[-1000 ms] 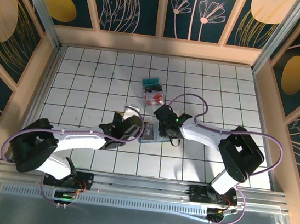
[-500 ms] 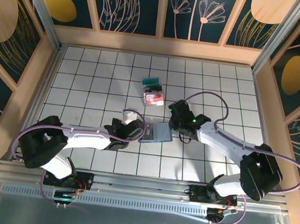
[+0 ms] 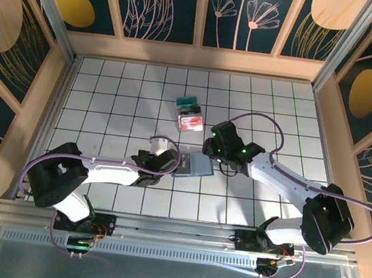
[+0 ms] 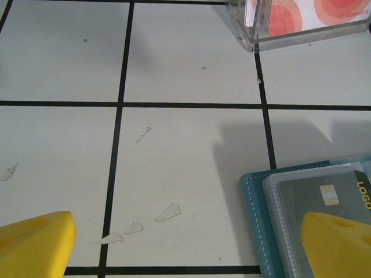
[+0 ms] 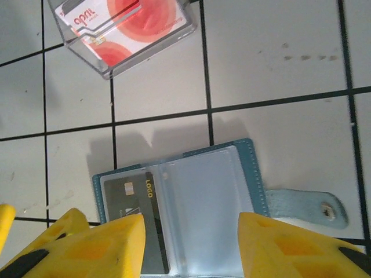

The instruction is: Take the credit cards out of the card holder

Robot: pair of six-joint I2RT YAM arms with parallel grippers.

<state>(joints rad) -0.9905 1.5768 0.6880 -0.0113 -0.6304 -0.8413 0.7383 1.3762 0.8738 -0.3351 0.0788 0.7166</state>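
Top view, lower middle: left gripper (image 3: 173,161) sits at the left edge of the card holder (image 3: 194,163). The holder lies open and flat on the white tiled table (image 3: 108,101).

Left wrist view: left gripper (image 4: 188,234) is spread wide. One yellow finger (image 4: 35,246) is at lower left over bare tile. The other finger (image 4: 342,243) is at lower right, over the card holder (image 4: 255,226). Cannot tell whether it presses down.

A dark card (image 4: 348,194) with a chip shows in the sleeve.

Right wrist view: right gripper (image 5: 191,234) is also spread and grips nothing, its fingers hanging above the bottom of the card holder (image 5: 203,197). The dark card (image 5: 136,211), lettered LOGO, sits in the left sleeve. The right sleeve looks clear. The snap tab (image 5: 313,207) sticks out at lower right.

Top view, just above the holder: right gripper (image 3: 210,154).

Further up-frame, left of centre: whitish-pink card (image 3: 190,121) with red circles, in a clear plastic tray (image 5: 104,63). The teal card (image 3: 189,102) is just beyond it.

Changes:
- Half a second back, the right wrist was slightly lower; it has edged up away from the holder.
- A second back, the right gripper was low over the open holder; it has now lifted and drawn back to the right.
- The left gripper has crept downward.
- The tray and teal card have not shifted.
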